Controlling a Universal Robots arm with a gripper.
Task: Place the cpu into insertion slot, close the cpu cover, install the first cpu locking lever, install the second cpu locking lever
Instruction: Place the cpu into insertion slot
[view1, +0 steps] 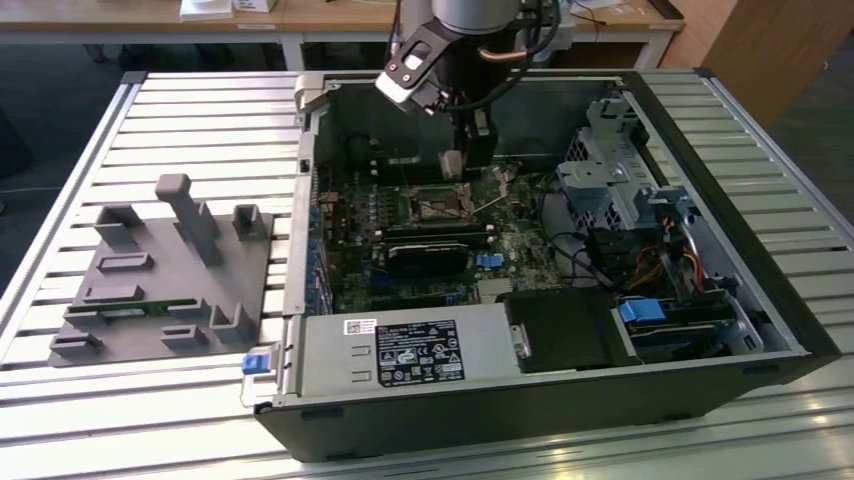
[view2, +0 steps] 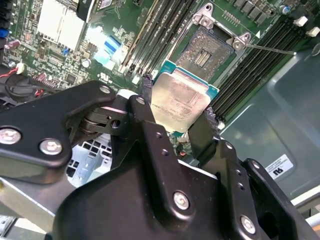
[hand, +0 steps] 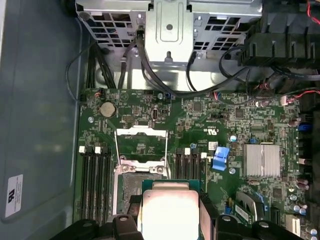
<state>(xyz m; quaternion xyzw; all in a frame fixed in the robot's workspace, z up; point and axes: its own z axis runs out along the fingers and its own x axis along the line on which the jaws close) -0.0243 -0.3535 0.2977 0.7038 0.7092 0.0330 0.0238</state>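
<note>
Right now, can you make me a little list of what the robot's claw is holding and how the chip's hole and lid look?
gripper: shut on the cpu
cpu: held by two edges above the green board, not in its slot
insertion slot: uncovered, nothing in it
cpu cover: flipped open, off the slot

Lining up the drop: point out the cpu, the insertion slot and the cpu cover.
cpu (view2: 182, 100): second wrist view, middle of its metal top.
insertion slot (view2: 204, 54): second wrist view, its dark centre.
cpu cover (hand: 141, 131): first wrist view, silver bar of its frame.
</note>
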